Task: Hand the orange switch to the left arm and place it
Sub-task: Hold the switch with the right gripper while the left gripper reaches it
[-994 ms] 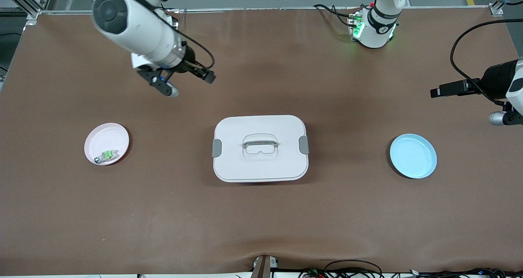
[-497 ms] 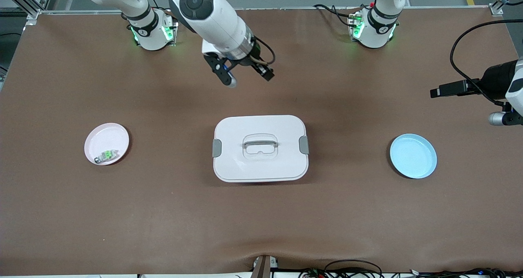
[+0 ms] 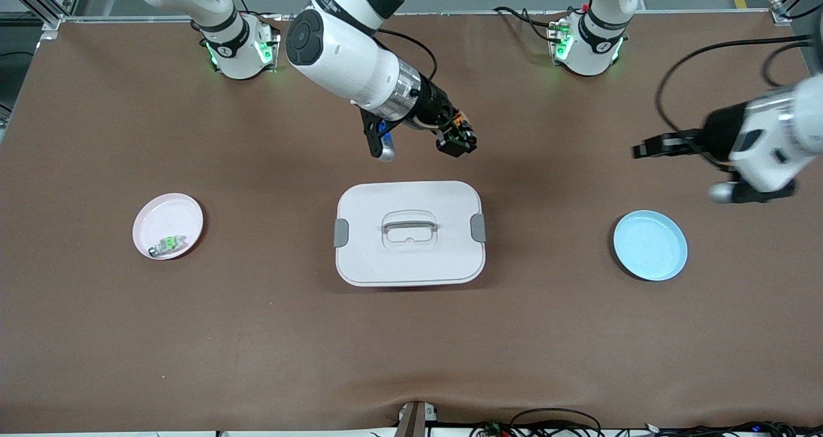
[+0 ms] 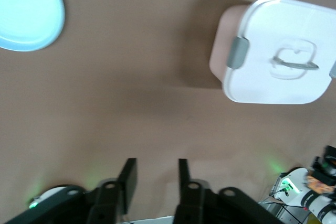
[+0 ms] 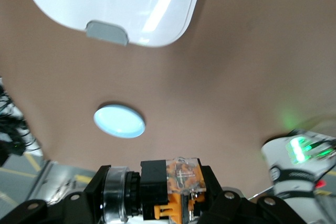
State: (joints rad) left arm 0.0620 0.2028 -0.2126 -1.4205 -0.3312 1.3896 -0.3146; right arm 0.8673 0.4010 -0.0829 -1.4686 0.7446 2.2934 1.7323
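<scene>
Nearest the front camera, the box (image 3: 409, 232) is seen closed at the middle of the table, with the pink plate (image 3: 168, 225) toward the right arm's end, holding only a small green-and-grey switch (image 3: 168, 244), and the empty blue plate (image 3: 650, 245) toward the left arm's end. Farther from the camera than the box, the right gripper (image 3: 458, 142) is held in the air over bare table, and the orange switch (image 5: 178, 179) is pinched between its fingers, as the right wrist view shows plainly. The left gripper (image 4: 155, 179) is carried over the table above the blue plate's end; its fingers are drawn in with a narrow gap between them, and nothing is held. The step in hand is judged to be the carry toward a handover. To do it well, the path should be kept over the bare strip between the box and the bases, height should be held so the lid is never brushed, and the left fingers would need to be spread before the switch is presented.
</scene>
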